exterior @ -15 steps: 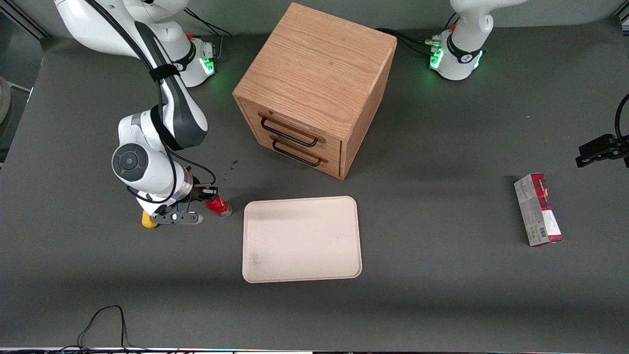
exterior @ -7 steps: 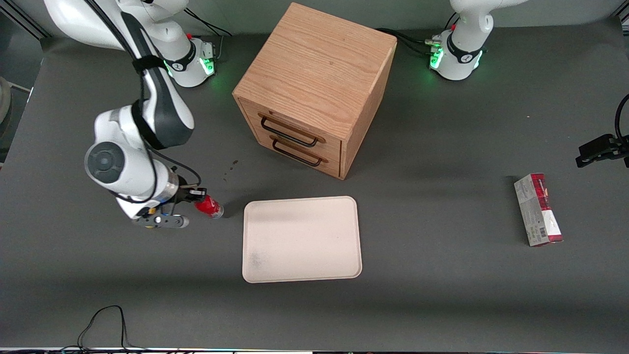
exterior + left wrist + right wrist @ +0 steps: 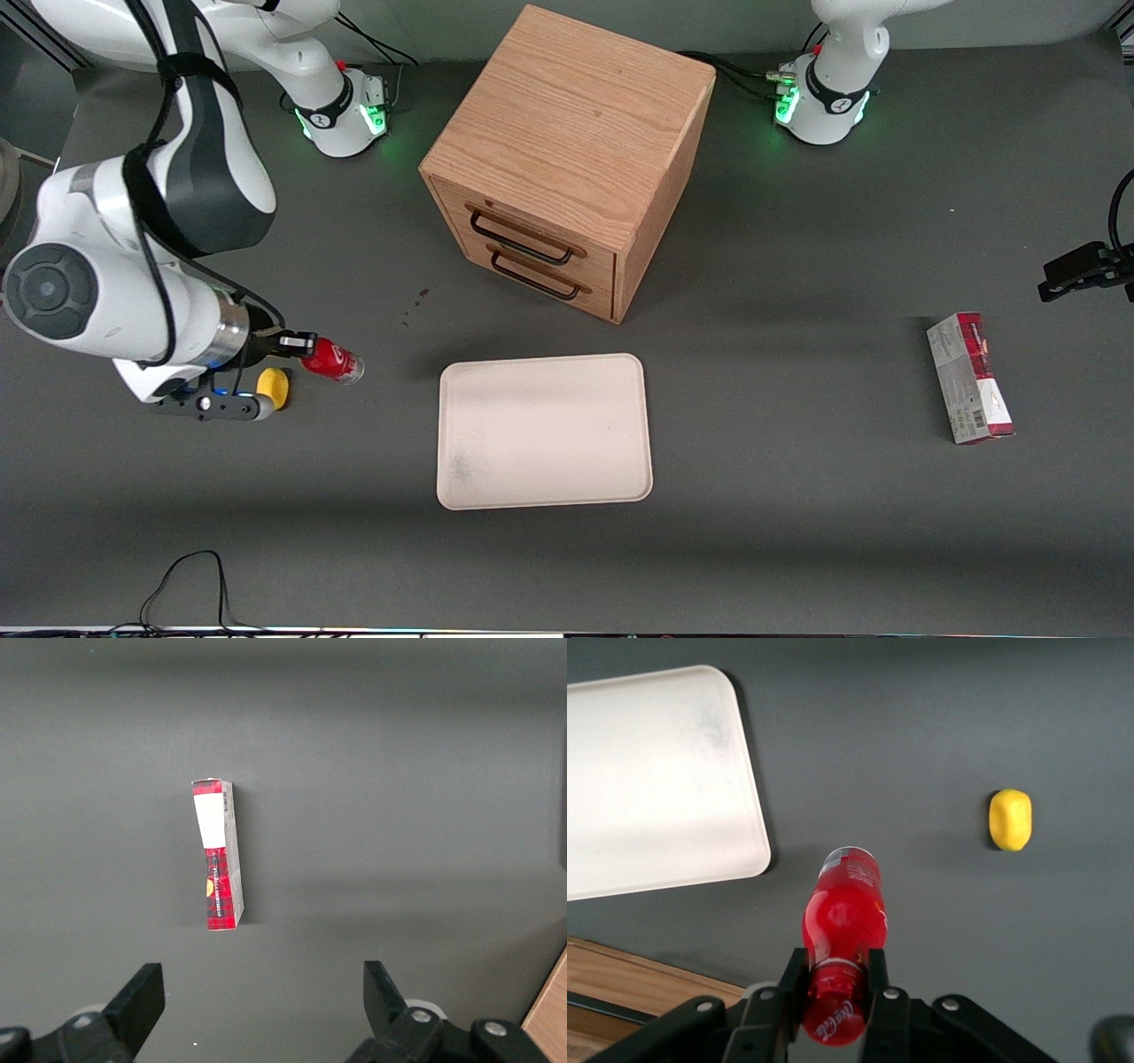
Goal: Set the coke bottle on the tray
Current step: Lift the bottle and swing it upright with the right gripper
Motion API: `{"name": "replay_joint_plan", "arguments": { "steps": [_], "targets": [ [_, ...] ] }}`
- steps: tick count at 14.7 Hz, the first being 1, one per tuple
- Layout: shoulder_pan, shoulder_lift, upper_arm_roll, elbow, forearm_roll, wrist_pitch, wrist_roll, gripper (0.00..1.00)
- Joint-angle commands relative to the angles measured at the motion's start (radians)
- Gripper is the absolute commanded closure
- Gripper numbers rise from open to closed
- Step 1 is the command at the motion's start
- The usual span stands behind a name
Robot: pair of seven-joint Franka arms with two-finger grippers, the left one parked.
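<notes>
My right gripper (image 3: 297, 346) is shut on the cap end of the coke bottle (image 3: 333, 361), a small glossy red bottle, and holds it lifted off the table toward the working arm's end. In the right wrist view the bottle (image 3: 843, 912) sits between the two black fingers (image 3: 791, 983) of the gripper (image 3: 833, 979), its clear base pointing away from the wrist. The cream-beige tray (image 3: 544, 431) lies flat on the table in front of the drawer cabinet, apart from the bottle. It also shows in the right wrist view (image 3: 647, 780).
A yellow lump (image 3: 274, 387) lies on the table just under the gripper and shows in the right wrist view (image 3: 1010, 819). A wooden drawer cabinet (image 3: 567, 159) stands farther from the camera than the tray. A red-and-grey carton (image 3: 970, 378) lies toward the parked arm's end.
My gripper has risen and moved away from the tray with the bottle in it. The yellow lump, hidden half a second ago, now shows beside the gripper.
</notes>
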Motion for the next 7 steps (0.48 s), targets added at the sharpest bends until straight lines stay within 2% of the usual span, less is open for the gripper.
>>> {"name": "replay_joint_plan", "arguments": {
  "steps": [1,3,7],
  "targets": [
    [-0.023,0.144,0.01,0.29,0.014,-0.145,0.003,1.0],
    [-0.023,0.193,0.011,0.363,0.012,-0.177,0.003,1.0],
    [-0.023,0.218,0.032,0.369,0.012,-0.131,0.006,1.0]
  ]
}}
